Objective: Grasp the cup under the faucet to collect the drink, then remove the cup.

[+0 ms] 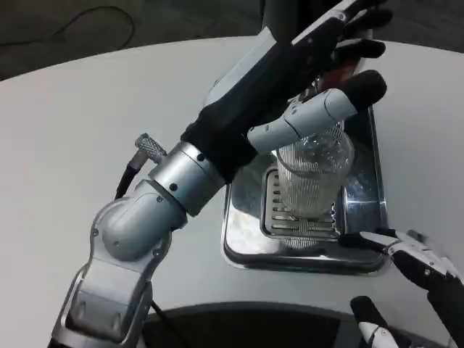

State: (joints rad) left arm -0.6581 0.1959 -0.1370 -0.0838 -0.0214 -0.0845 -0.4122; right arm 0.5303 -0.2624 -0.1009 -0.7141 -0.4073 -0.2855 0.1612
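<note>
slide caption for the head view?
Left robot hand reaches over a clear ribbed cup on the steel drip tray; right robot hand waits nearby.

Cup flanked by left robot hand

The cup [313, 177] is covered above and on its left by the left robot hand [319, 65]; its right side above the tray [362, 210] is left open.

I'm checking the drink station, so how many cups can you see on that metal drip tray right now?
1. A clear ribbed cup stands on the grate of the metal drip tray, with the left hand above its top. The arm could hide another behind it.
</note>
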